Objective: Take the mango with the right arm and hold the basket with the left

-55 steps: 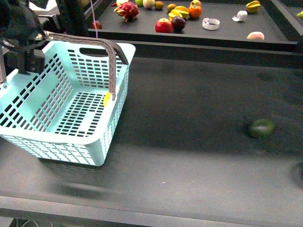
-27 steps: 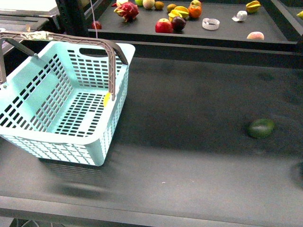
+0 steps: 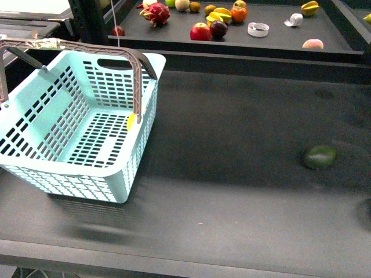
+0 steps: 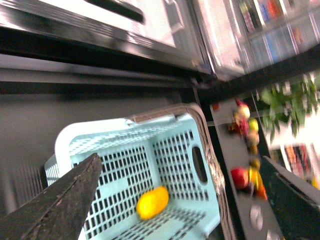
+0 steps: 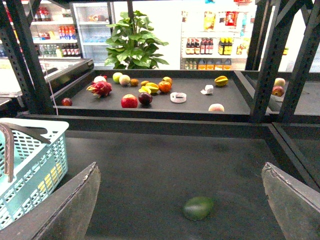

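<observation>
a: nearest the basket (image 3: 75, 174), what do we have?

b: the mango (image 4: 152, 202) lies inside it, on the slotted floor by the wall under the raised handle (image 3: 138, 81). from the front just a yellow sliver (image 3: 131, 121) shows.

a: grippers?

b: left gripper (image 4: 180, 200) off to the side of the basket, jaws spread, nothing between. right gripper (image 5: 182, 207) likewise wide apart, empty.

a: further from the basket?

b: a dark green fruit (image 3: 320, 156) well apart on the black table (image 3: 232, 197). beyond, the back tray (image 3: 278, 39) with mixed fruit.

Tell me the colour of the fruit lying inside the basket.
Bright yellow: the mango, clearest in the left wrist view, inside the light blue basket.
</observation>
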You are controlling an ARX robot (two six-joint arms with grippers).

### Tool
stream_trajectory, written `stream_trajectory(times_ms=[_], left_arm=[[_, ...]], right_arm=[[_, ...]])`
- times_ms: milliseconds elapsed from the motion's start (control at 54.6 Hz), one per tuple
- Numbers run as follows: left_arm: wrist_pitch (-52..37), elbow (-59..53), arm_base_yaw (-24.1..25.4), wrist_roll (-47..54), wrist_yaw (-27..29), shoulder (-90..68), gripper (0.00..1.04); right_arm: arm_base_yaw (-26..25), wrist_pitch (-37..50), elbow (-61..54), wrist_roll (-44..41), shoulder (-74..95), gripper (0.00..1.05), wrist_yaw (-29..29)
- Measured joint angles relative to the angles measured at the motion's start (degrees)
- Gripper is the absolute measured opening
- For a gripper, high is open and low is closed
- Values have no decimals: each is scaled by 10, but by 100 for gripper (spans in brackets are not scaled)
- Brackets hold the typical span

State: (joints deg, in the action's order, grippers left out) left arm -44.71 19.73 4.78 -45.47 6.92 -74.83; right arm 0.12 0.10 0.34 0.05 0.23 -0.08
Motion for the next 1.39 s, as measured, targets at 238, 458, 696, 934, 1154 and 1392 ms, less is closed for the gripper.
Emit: stream_trajectory(times_ms=[238,458,696,934,1154,1392], left_arm=[[-104,-92,-22,395,-80,91,33],[-95,-158,-47,443,-69,158,2],[6,-183,-48,449,-69,287,2],[112,-186,-48,450,-69,407,2],[190,-186,-48,450,-69,490,2],[259,-186,-48,450,-69,563,2]], right_arm=[[0,0,0,0,0,96,0],[0,0,0,0,0,96,0],[0,0,0,0,0,96,0],[0,0,0,0,0,96,0],[0,0,0,0,0,96,0],[0,0,0,0,0,96,0]])
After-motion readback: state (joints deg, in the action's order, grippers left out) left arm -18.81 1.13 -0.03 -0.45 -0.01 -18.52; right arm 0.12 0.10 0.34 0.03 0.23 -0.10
